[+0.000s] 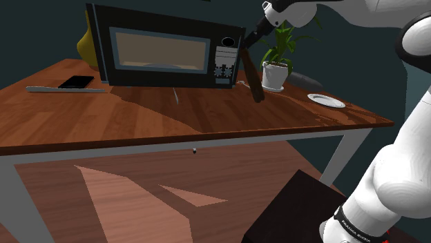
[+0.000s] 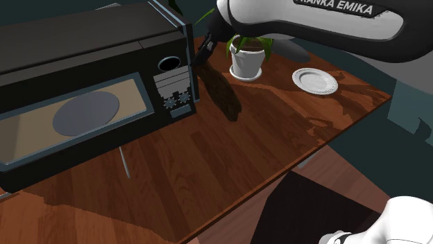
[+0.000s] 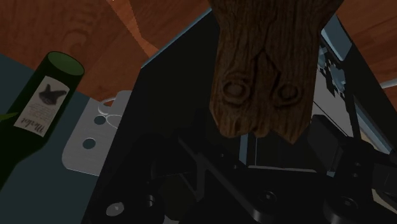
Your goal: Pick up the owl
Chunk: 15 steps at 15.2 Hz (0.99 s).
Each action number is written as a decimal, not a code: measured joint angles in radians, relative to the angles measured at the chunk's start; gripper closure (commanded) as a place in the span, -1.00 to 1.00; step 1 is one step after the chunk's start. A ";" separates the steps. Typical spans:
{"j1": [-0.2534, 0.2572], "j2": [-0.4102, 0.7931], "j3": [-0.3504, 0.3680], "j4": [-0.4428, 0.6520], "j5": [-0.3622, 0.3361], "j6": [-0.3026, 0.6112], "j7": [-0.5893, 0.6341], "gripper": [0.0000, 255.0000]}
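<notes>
White capitals ending in "ANKA EMIKA" are running along the arm (image 2: 312, 24) above the microwave (image 1: 162, 55). Beside the microwave's back, a green bottle (image 3: 38, 108) is wearing a pale label (image 3: 39, 105) with a dark blot and a cursive word that looks like "Merlot", though I cannot read it for certain. No writing is readable on the microwave's control panel (image 1: 224, 62), which is showing a round dial and two gear-shaped knobs.

The owl (image 1: 253, 77) is appearing as a long carving of brown, grainy wood, with two round ringed eyes and a narrow beak cut into it. It is hanging tilted just off the microwave's control-panel corner, its upper end caught in the gripper (image 1: 245, 43), whose jaws are pinching that end. Whether its lower end is touching the table (image 1: 207, 110) cannot be told.

The owl is sitting in a narrow gap between the microwave and a potted plant (image 1: 274, 74). A white plate (image 1: 326, 101) is lying farther from the microwave, past the plant, near the table's corner. In front of the microwave's door, bare wood is stretching to the table's edge. At the microwave's other end, a dark phone (image 1: 76, 82) and a flat grey bar (image 1: 65, 90) are lying close together.
</notes>
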 measured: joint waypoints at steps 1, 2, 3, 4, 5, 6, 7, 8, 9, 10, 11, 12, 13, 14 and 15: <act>0.000 0.000 0.000 0.000 0.000 0.001 0.000 1.00; 0.000 0.000 0.000 0.000 0.000 0.001 0.000 1.00; 0.000 0.000 0.000 0.000 0.000 0.001 0.000 1.00; 0.000 0.000 0.000 0.000 0.000 0.001 0.000 1.00; 0.000 0.000 0.000 0.000 0.000 0.001 0.000 1.00; 0.000 0.000 0.000 0.000 0.001 0.002 0.000 1.00; 0.000 0.000 0.000 0.000 0.001 0.001 -0.001 1.00; 0.000 0.000 0.000 -0.001 0.001 0.003 -0.001 1.00; 0.000 0.002 0.000 0.006 -0.001 -0.004 0.002 1.00; -0.001 0.002 -0.001 0.015 -0.003 -0.013 0.005 1.00; -0.002 0.006 -0.002 0.032 -0.004 -0.027 0.009 1.00; -0.003 0.007 -0.002 0.045 -0.005 -0.039 0.012 1.00; -0.004 0.013 -0.003 0.063 -0.005 -0.052 0.015 1.00; -0.005 0.015 -0.004 0.077 -0.006 -0.064 0.018 1.00; -0.006 0.020 -0.005 0.097 -0.007 -0.078 0.022 1.00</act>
